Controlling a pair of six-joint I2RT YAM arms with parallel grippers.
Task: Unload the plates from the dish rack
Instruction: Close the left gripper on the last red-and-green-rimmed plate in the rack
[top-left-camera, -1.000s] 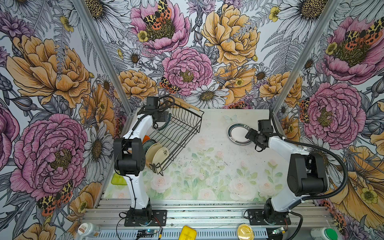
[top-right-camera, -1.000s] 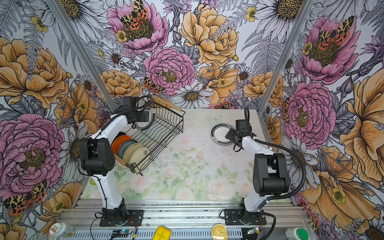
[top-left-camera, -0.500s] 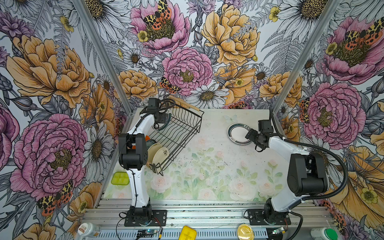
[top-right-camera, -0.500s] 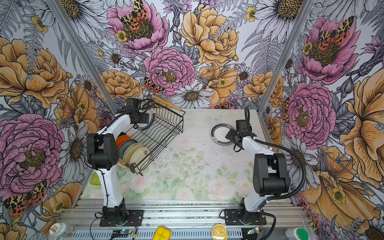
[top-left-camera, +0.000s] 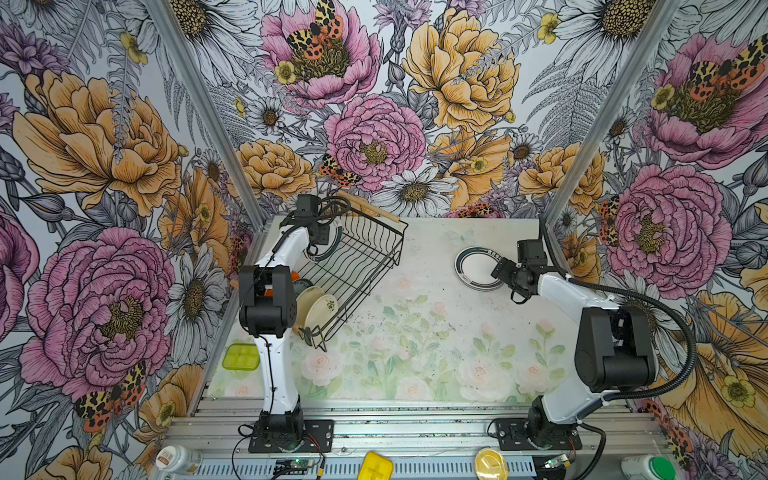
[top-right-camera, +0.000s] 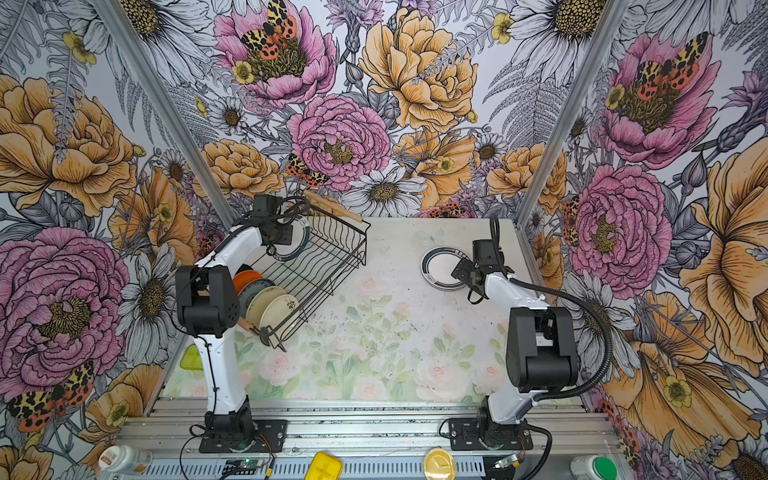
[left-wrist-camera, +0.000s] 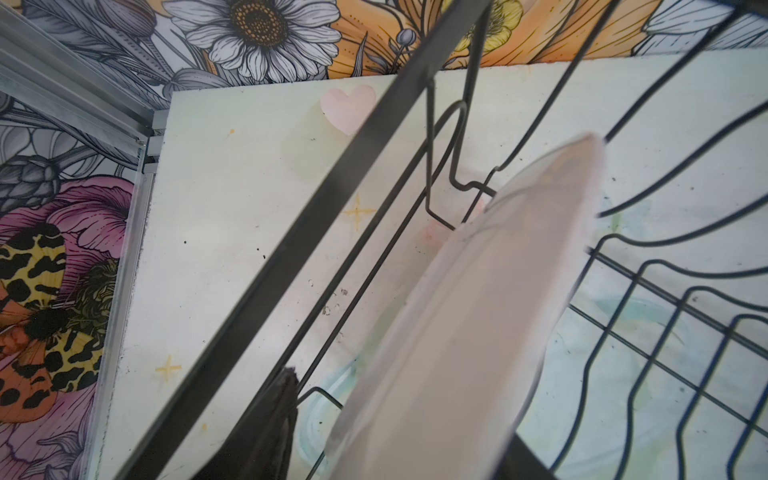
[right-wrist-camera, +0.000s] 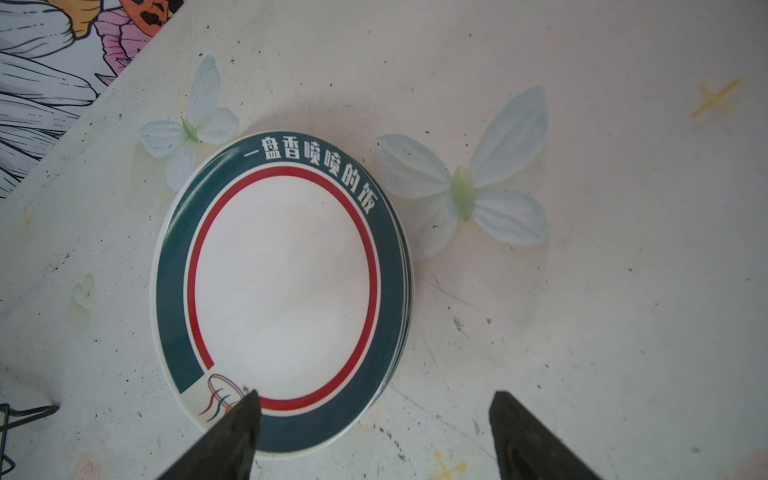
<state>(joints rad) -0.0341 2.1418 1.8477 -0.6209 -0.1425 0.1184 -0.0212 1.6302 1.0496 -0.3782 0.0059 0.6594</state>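
The black wire dish rack (top-left-camera: 368, 257) (top-right-camera: 330, 257) stands tilted at the table's back left. At its far end a white plate with a teal rim (top-left-camera: 332, 251) (top-right-camera: 300, 245) stands on edge. My left gripper (top-left-camera: 319, 237) (top-right-camera: 283, 237) (left-wrist-camera: 407, 409) straddles that plate's (left-wrist-camera: 478, 311) edge, with a gap showing beside one finger (left-wrist-camera: 280, 415). Small plates fill the near end: cream (top-left-camera: 321, 309) (top-right-camera: 279, 309), blue-grey (top-right-camera: 258, 289), orange (top-right-camera: 248, 277). A stack of teal-rimmed plates (top-left-camera: 477, 270) (top-right-camera: 441, 268) (right-wrist-camera: 282, 291) lies flat at back right. My right gripper (top-left-camera: 500, 271) (top-right-camera: 463, 271) (right-wrist-camera: 374, 399) hangs open at its edge, holding nothing.
A wooden rod handle (top-left-camera: 370, 206) tops the rack's far side. A yellow-green tray (top-left-camera: 241, 356) lies by the left arm's base. Yellow lids (top-left-camera: 376, 467) (top-left-camera: 491, 463) and bottles sit on the front rail. Papered walls close in left, back and right.
My left gripper's jaws have narrowed round the standing plate, and the left arm's elbow has swung toward the rack. The right arm has stayed put.
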